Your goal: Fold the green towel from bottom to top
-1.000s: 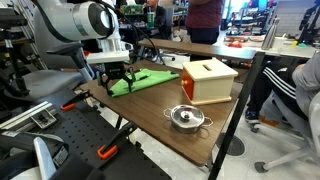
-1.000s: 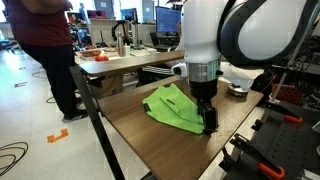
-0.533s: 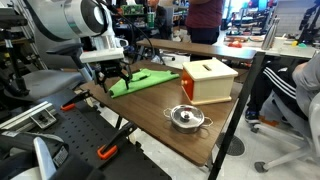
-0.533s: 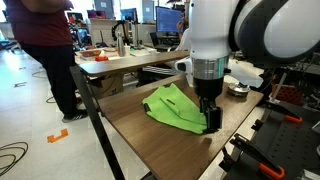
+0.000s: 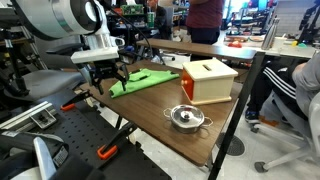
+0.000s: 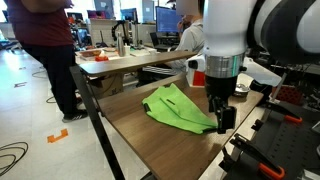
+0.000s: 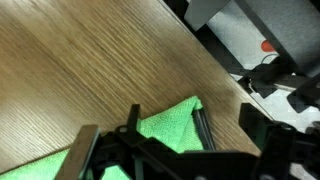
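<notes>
The green towel (image 5: 145,78) lies spread on the wooden table (image 5: 150,105), and it also shows in the other exterior view (image 6: 175,108). My gripper (image 5: 108,82) stands low over the towel's corner nearest the table edge, pointing down (image 6: 221,122). In the wrist view the gripper (image 7: 168,125) is open. The pointed towel corner (image 7: 160,135) lies between its two fingers, with one finger (image 7: 205,130) right along the corner's edge. I cannot tell whether the fingertips touch the cloth.
A tan wooden box (image 5: 208,80) stands on the table beyond the towel. A small steel pot (image 5: 185,118) sits near the front edge. The table edge (image 7: 215,70) runs close to the gripper. People and desks fill the background.
The arm has shifted slightly sideways toward the table edge, staying near the towel's outer corner. The towel has barely moved.
</notes>
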{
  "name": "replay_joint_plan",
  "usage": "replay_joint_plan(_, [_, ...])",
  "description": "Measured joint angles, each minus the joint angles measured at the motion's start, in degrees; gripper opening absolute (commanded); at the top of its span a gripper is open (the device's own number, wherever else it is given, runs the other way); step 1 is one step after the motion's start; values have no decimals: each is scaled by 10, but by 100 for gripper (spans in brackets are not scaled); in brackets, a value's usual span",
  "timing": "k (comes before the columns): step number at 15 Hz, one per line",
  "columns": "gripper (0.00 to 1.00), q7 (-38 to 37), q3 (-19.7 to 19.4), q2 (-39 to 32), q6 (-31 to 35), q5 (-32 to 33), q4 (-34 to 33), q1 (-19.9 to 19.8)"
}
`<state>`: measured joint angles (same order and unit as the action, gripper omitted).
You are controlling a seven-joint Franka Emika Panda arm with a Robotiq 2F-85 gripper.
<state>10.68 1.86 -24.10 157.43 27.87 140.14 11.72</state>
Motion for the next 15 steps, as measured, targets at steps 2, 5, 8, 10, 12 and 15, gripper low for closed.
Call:
replay_joint_plan(2, [91, 0, 0, -2, 0, 0, -1, 0])
replay_joint_plan(5, [58, 0, 0, -6, 0, 0, -5, 1])
replay_joint_plan(8, [34, -1, 0, -19, -1, 0, -22, 3])
replay_joint_plan(10, [20, -3, 1, -33, -5, -1, -38, 5])
replay_joint_plan(12, [5, -5, 3, -35, -18, -2, -47, 11])
replay_joint_plan(15, [0, -11, 2, -42, -35, -2, -66, 15])
